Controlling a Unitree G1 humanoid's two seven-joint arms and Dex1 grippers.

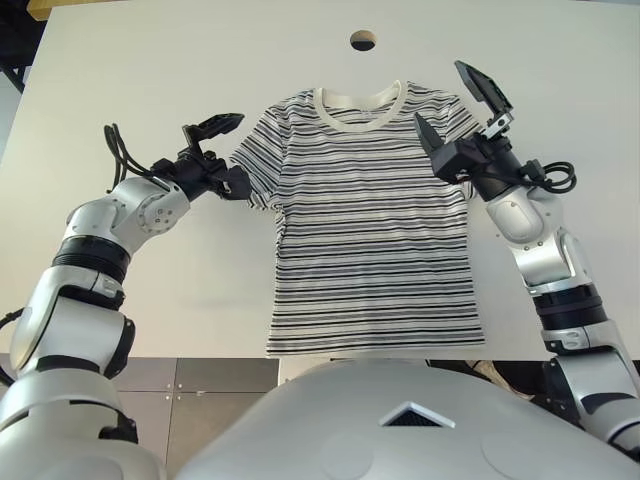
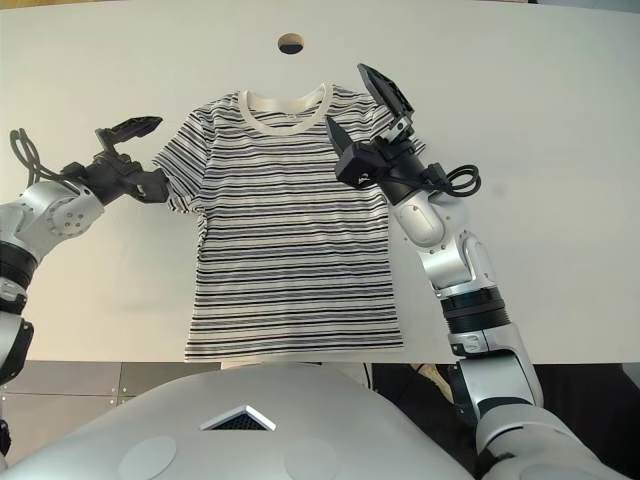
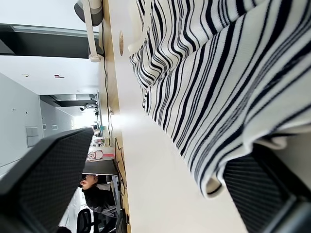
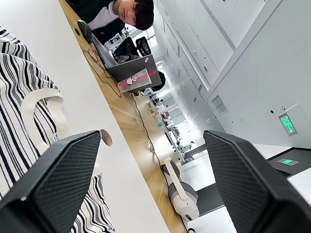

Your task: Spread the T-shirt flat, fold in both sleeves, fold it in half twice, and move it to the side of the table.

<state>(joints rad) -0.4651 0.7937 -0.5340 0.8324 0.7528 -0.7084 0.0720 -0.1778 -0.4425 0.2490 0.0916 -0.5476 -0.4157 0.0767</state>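
The striped T-shirt (image 1: 370, 230) lies flat on the white counter (image 1: 150, 60). Its front faces up. Its cream collar (image 1: 360, 108) points to the far side, and its bottom edge sits close to the near edge of the counter. Both short sleeves stick out to the sides. A small round hole (image 1: 362, 40) in the counter sits just past the collar.

The left arm is bent at the elbow and comes in from the left side, low over the counter. The left hand (image 1: 238, 152) is at the end of the left sleeve. It is wide open. One finger is up in the air and the other finger (image 3: 262, 194) is down by the counter, right at the edge of the sleeve. The sleeve edge looks like it touches that low finger. The hand is not holding anything. A black cable (image 1: 115, 150) loops by this wrist.

The right arm comes up from the near right side and leans in toward the shirt. The right hand (image 1: 440, 95) is over the right sleeve, near the shoulder. It is wide open too. One finger (image 4: 248, 179) points up and away and the other points level over the shirt. I cannot tell if it touches the cloth. It holds nothing. Another black cable (image 1: 555, 178) curls beside this wrist.

In the right wrist view, a small green lit sign (image 4: 286, 124) hangs on a far wall. Its marks show the number 20 and an arrow.
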